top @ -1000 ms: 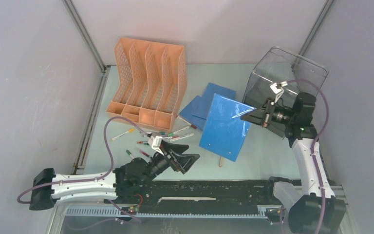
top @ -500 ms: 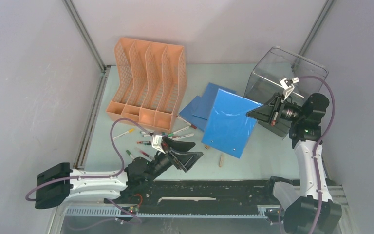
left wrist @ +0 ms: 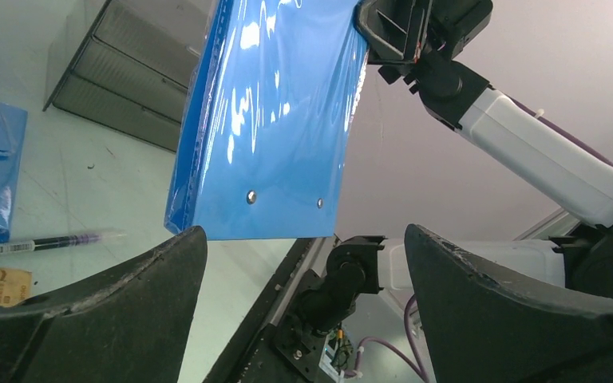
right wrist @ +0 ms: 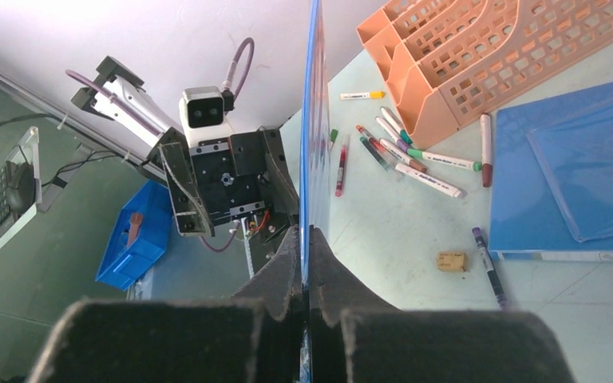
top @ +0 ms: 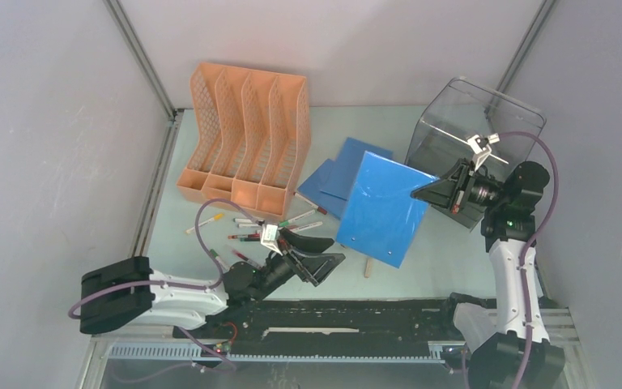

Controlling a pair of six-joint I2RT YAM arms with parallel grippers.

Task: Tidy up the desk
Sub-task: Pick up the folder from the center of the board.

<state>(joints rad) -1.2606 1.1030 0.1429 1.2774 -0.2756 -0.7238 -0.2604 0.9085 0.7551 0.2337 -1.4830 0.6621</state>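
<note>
Desk (top: 441, 255), pale mint green, fills the middle of the overhead view between grey panel walls, with both arm bases along the bottom edge. At the right of that view the right gripper (top: 419, 193) is clamped tight on the upper right edge of a blue folder (top: 381, 211), holding it off the surface and tilted. In the right wrist view the folder (right wrist: 313, 120) appears edge-on as a thin blue line rising from between the closed fingers. Just behind this gripper, in the upper right of the overhead view, stands a clear drawer box (top: 470, 121). Lower centre, the left gripper (top: 328, 253) has its jaws spread wide and grips nothing. In the left wrist view its two dark fingers (left wrist: 112, 319) frame the lower edge of the hanging folder (left wrist: 275, 120) without touching it. Around the left gripper a scatter of markers (top: 275, 223) lies on the surface, and a small tan block (top: 367, 267) rests just below the folder's lower corner. Further up, two more blue folders (top: 340, 174) lie flat and overlapping in the centre, partly covered by the raised one. To their left, in the upper left of the view, stands an orange file rack (top: 247, 138) with its perforated dividers upright.
</note>
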